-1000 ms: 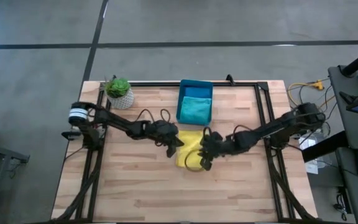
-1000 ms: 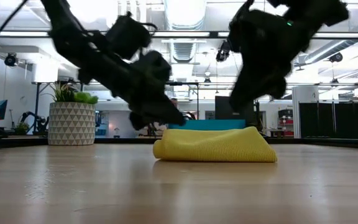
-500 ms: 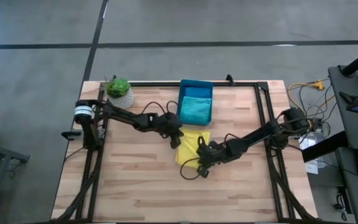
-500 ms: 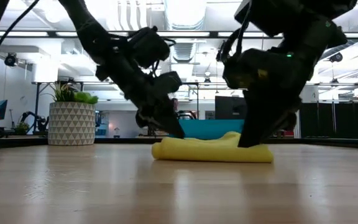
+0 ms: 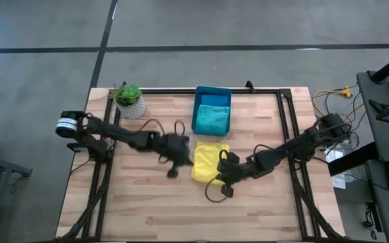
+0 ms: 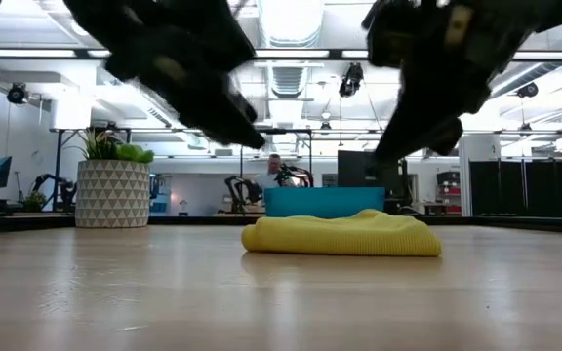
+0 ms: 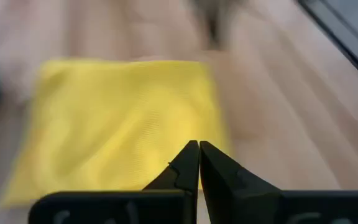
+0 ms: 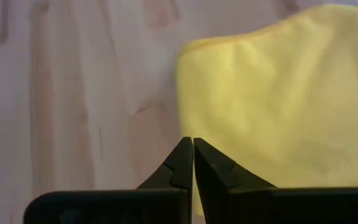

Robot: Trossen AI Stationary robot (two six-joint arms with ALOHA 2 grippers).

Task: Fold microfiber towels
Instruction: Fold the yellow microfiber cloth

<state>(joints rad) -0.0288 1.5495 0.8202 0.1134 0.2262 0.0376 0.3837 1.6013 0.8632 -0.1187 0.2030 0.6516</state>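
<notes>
The yellow towel [image 5: 210, 163] lies folded flat on the bench [image 5: 140, 209], between the two claws. The left claw [image 5: 179, 162] sits just beside one edge, the right claw [image 5: 225, 177] just beside the opposite edge; both are clenched on nothing. The cloth looks light, soft and limp, likely to sag or unfold if lifted, so it is best pinched through all layers at a corner.

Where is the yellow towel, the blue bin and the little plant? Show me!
yellow towel [image 5: 210, 162]: high view, middle of the folded cloth.
blue bin [image 5: 213, 91]: high view, its far rim.
potted plant [image 5: 128, 94]: high view, its green leaves.
</notes>
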